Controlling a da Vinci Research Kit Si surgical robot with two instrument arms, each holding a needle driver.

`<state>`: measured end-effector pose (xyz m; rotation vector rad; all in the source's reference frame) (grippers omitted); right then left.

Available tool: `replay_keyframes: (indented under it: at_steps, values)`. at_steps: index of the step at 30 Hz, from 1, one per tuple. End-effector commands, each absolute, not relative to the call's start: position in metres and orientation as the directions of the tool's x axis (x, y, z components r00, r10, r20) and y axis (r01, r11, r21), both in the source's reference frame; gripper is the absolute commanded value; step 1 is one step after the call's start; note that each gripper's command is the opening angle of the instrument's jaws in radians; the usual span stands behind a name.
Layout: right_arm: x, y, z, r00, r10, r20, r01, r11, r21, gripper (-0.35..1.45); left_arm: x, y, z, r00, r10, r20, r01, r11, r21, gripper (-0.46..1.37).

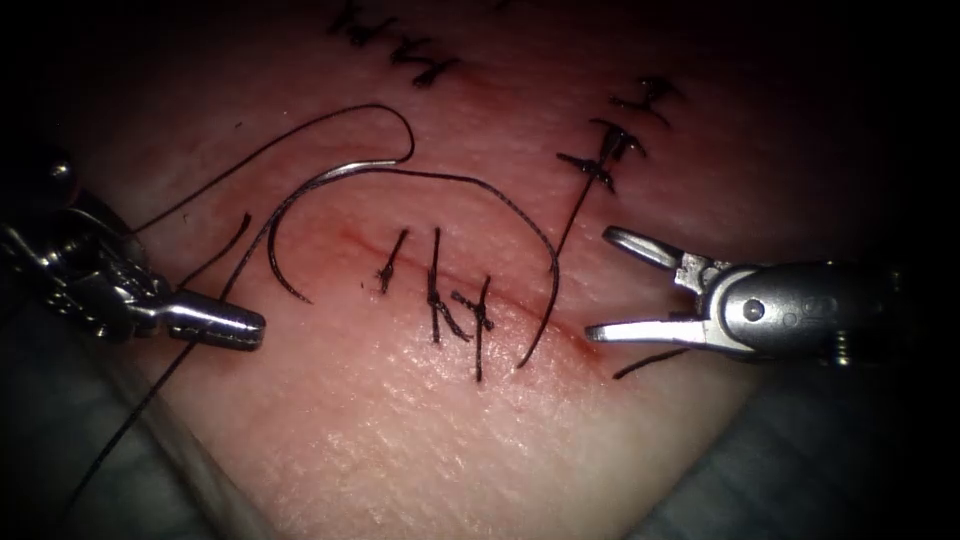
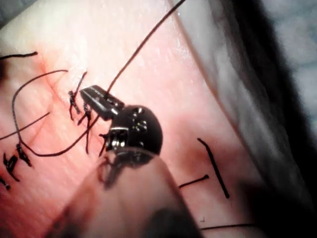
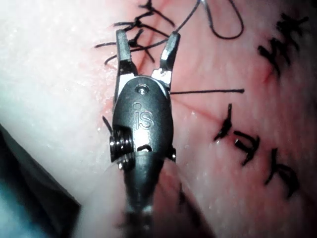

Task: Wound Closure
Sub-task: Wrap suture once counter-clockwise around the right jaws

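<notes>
The tissue [image 1: 420, 430] has a slanted cut [image 1: 520, 315] closed by three dark stitches [image 1: 436, 290]. The curved needle [image 1: 285, 215] lies free on the tissue at the cut's left end, held by neither tool, its point toward the lower right. Its thread [image 1: 500, 195] arcs over the stitches and ends on the tissue below the cut, short of its right end. My left tool [image 1: 225, 325] is left of the needle, its jaws shut on a strand of thread [image 2: 143, 44] that runs off past the tissue's edge. My right tool [image 1: 600, 283] hovers right of the cut, its jaws [image 3: 146, 39] open and holding nothing.
Two other stitched cuts lie farther back, one at the top [image 1: 400, 50] and one at the upper right [image 1: 615, 145]. A long thread loop [image 1: 300, 125] lies across the upper left tissue. Grey cloth [image 1: 60, 420] borders the tissue below on both sides.
</notes>
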<state>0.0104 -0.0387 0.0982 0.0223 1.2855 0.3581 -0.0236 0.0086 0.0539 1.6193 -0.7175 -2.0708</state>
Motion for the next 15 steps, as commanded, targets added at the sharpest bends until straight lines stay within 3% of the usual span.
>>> replay_keyframes:
  at_steps: [1, 15]
  values:
    - [0.0104, -0.0389, 0.0984, 0.240, 0.280, -0.930, -0.242, 0.944, 0.222, 0.92, -0.0236, 0.0086, 0.0536, -0.237, -0.608, -0.757, 0.005, -0.780, 0.625, -0.35]
    - [0.0109, -0.0390, 0.0993, 0.252, 0.283, -0.926, -0.242, 0.944, 0.223, 0.96, -0.0237, 0.0090, 0.0531, -0.250, -0.626, -0.738, -0.033, -0.757, 0.653, -0.35]
